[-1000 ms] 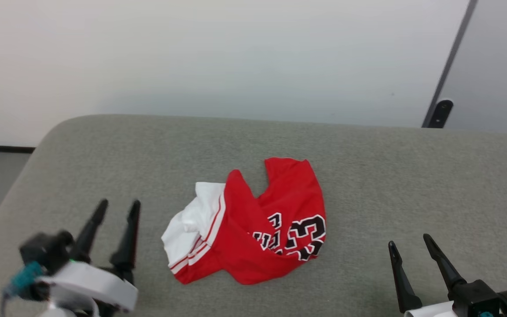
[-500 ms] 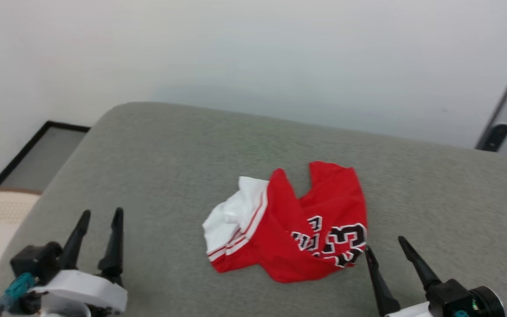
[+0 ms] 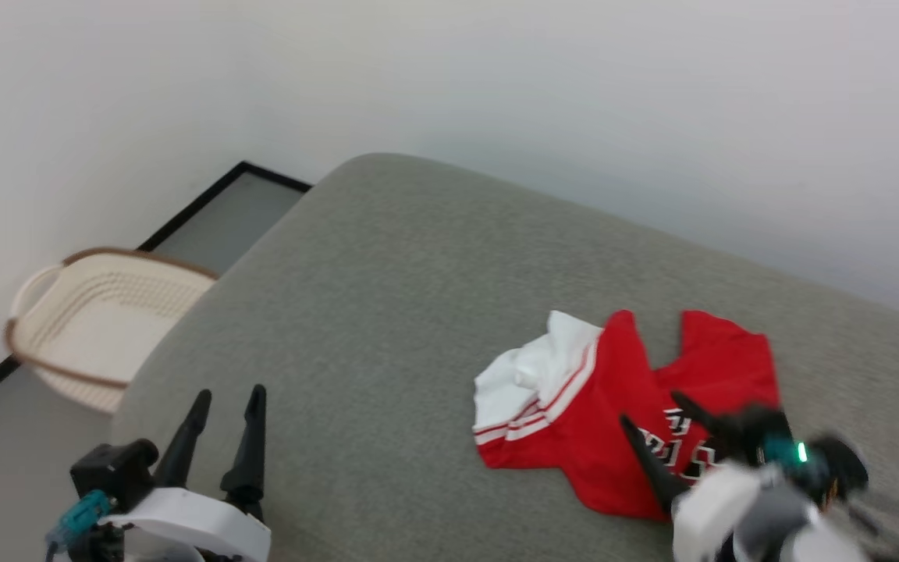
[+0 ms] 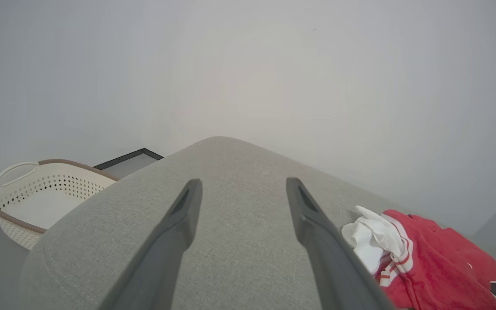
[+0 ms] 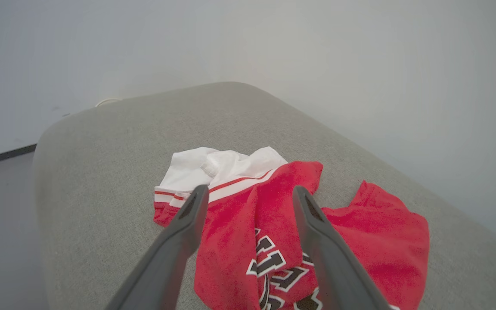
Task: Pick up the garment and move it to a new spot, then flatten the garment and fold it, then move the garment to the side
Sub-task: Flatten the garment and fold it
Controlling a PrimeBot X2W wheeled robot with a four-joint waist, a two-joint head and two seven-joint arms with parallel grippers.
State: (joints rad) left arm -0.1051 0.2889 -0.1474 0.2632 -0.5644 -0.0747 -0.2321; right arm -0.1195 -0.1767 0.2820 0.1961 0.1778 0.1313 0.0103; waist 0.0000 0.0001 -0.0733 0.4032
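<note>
The garment [image 3: 613, 390] lies crumpled on the grey cushioned surface [image 3: 387, 312], red with a white striped sleeve at its left and black lettering partly covered by my right arm. My right gripper [image 3: 652, 414] hovers open over the garment's near edge, blurred by motion, with nothing between its fingers. From the right wrist the open right gripper [image 5: 250, 191] points at the garment [image 5: 360, 232], the fingers standing over the red cloth. My left gripper [image 3: 227, 394] is open at the lower left, well apart from the garment [image 4: 420, 258].
A cream perforated basket [image 3: 98, 320] with a brown rim stands on the floor left of the cushion, also in the left wrist view as the basket [image 4: 37, 193]. A pale wall runs behind. Bare grey cushion spreads left of the garment.
The head camera has turned left, bringing the basket into view. My right gripper has swung in over the garment's near edge. The left gripper has moved and turned too, still open.
</note>
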